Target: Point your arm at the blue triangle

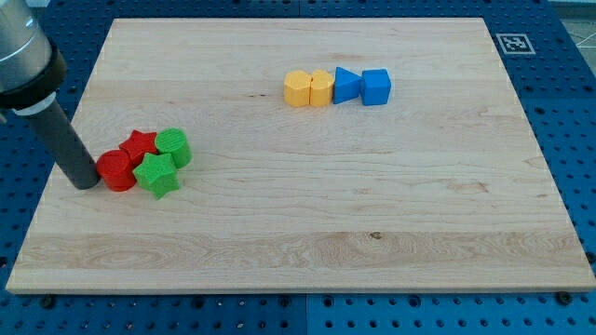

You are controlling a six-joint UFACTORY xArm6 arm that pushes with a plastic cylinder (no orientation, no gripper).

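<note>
Pale wooden board (307, 233) on a blue perforated bench, with a printed marker tag (511, 43) at the far right corner. No pincer fitted at all, so nothing to report as apart, together or clamped: only a straight dark rod ending in my tip (86, 184), resting near the left edge of the board.

Touching or just beside the tip, toward the view's right: a red cylinder (115, 170), packed tight with a red star (140, 144), a green cylinder (174, 146) and a green star (157, 175). Probably bunched that way from being pushed together, though only a guess from how snugly they sit.

Near the top edge, slightly right of centre, a neat row of four: yellow hexagon (297, 88), a second yellow block (321, 88) of rounded, unclear shape, blue triangle (345, 85), blue cube (376, 87). Each touching or nearly touching its neighbour.

Blue triangle well apart from my tip, up and to the view's right, wedged between the second yellow block and the blue cube. Bare wood in between, once clear of the red and green cluster. Pointing not yet done, by the look of it.
</note>
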